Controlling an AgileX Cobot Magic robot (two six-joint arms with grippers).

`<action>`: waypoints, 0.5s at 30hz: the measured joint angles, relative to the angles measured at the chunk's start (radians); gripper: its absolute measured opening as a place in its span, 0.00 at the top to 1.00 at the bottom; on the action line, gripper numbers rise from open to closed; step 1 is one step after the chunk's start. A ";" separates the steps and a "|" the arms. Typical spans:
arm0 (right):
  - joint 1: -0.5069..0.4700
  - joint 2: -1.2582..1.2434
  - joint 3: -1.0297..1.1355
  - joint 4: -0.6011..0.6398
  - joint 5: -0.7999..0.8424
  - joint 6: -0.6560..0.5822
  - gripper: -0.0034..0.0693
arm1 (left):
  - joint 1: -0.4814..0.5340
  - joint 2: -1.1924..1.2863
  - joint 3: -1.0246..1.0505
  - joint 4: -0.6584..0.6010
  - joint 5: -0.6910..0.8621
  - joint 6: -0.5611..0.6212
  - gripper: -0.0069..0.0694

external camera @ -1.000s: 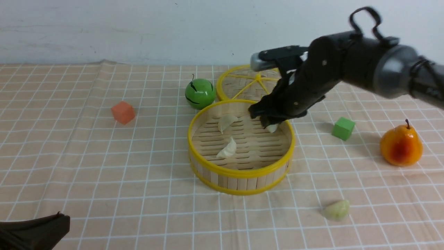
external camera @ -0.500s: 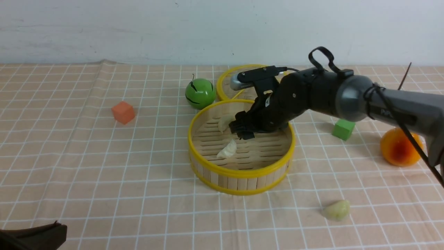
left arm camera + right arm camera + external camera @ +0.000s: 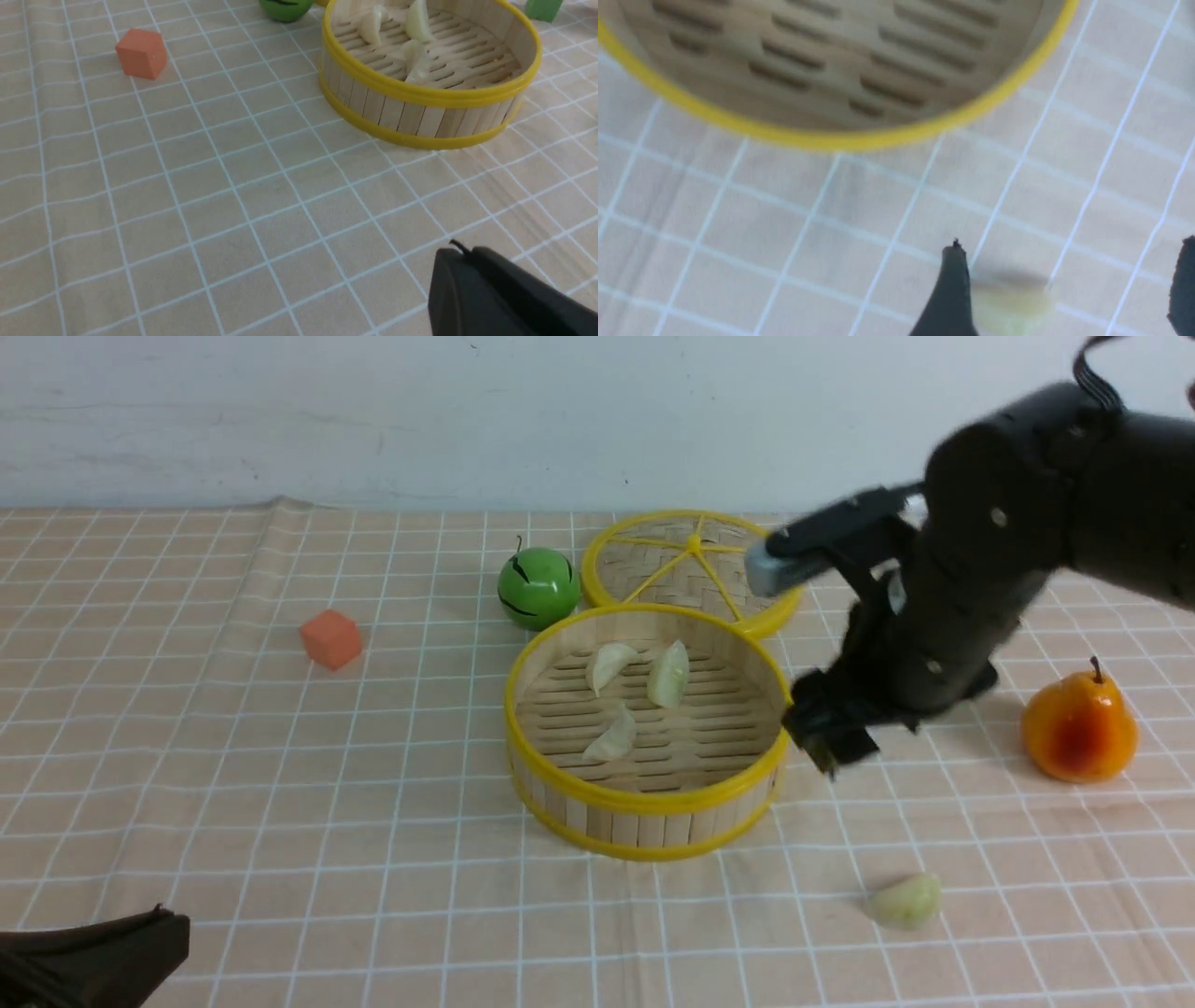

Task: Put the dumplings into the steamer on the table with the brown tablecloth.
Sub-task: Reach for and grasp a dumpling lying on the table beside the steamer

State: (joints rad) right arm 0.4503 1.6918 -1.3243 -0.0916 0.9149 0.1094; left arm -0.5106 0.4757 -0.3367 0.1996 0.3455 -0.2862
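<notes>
The steamer (image 3: 644,800) stands mid-table on the brown tablecloth (image 3: 280,784). Three dumplings lie in it: two creamy ones (image 3: 609,665) (image 3: 613,735) and a paler greenish one (image 3: 669,674). A greenish dumpling (image 3: 906,901) lies on the cloth at the front right. My right gripper (image 3: 831,737) hangs open and empty just outside the steamer's right rim. In the right wrist view that gripper (image 3: 1069,261) is wide apart above the cloth, with the greenish dumpling (image 3: 1013,303) beside one finger (image 3: 952,289). My left gripper (image 3: 455,252) is shut and empty, low at the front left.
The woven lid (image 3: 691,565) lies behind the steamer, with a green ball (image 3: 538,586) to its left. An orange cube (image 3: 331,637) sits at the left and an orange pear (image 3: 1080,728) at the right. The left wrist view shows a green cube (image 3: 542,8) beyond the steamer.
My right gripper opened over the steamer and left the paler greenish dumpling inside. It then swung right, out past the steamer's right rim. The left arm barely moved.
</notes>
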 joint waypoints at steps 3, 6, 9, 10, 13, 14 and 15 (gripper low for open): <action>0.000 -0.091 0.232 -0.025 -0.148 0.083 0.16 | 0.000 0.000 0.000 0.000 -0.006 0.000 0.89; 0.000 -0.128 0.392 -0.080 -0.309 0.186 0.16 | 0.000 0.000 0.000 0.000 -0.009 0.000 0.89; 0.000 -0.123 0.474 -0.160 -0.427 0.336 0.16 | 0.000 0.000 0.000 0.000 -0.007 0.000 0.89; 0.000 -0.121 0.477 -0.160 -0.427 0.346 0.16 | 0.000 0.000 0.000 0.000 -0.007 0.000 0.89; 0.000 -0.090 0.492 -0.302 -0.497 0.526 0.16 | 0.000 0.000 0.000 0.000 0.003 0.000 0.89; 0.000 -0.080 0.492 -0.345 -0.513 0.568 0.16 | 0.000 0.000 0.000 0.000 0.007 0.000 0.89; -0.001 -0.064 0.492 -0.397 -0.528 0.638 0.16 | 0.000 0.000 0.000 0.000 0.011 0.000 0.89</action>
State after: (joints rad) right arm 0.4495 1.6282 -0.8321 -0.4883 0.3867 0.7471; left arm -0.5106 0.4757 -0.3367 0.1996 0.3565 -0.2862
